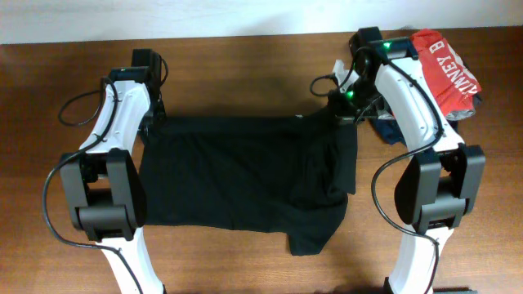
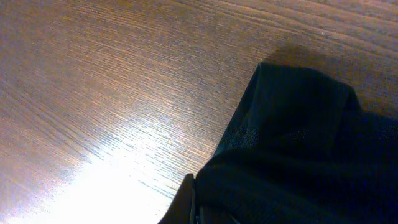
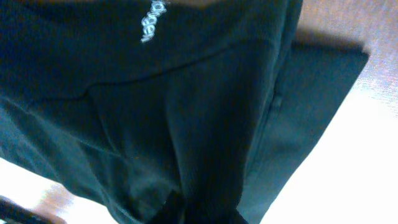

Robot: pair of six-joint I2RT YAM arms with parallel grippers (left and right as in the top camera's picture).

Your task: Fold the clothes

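Observation:
The black T-shirt point(image 1: 245, 175) lies spread on the wooden table point(image 1: 245, 82), with one sleeve sticking out at the front right. My left gripper point(image 1: 153, 124) is at its far left corner; in the left wrist view its jaws point(image 2: 205, 211) are closed on a bunched edge of the shirt point(image 2: 298, 143). My right gripper point(image 1: 345, 113) is at the far right corner; in the right wrist view its jaws point(image 3: 202, 214) pinch a gathered fold of the shirt point(image 3: 186, 124). The small white logo point(image 3: 151, 22) shows near the collar.
A red-orange shirt with white lettering point(image 1: 445, 65) lies at the far right corner over grey and navy garments point(image 1: 384, 126), just right of my right gripper. Both arm bases stand at the front, left and right of the shirt.

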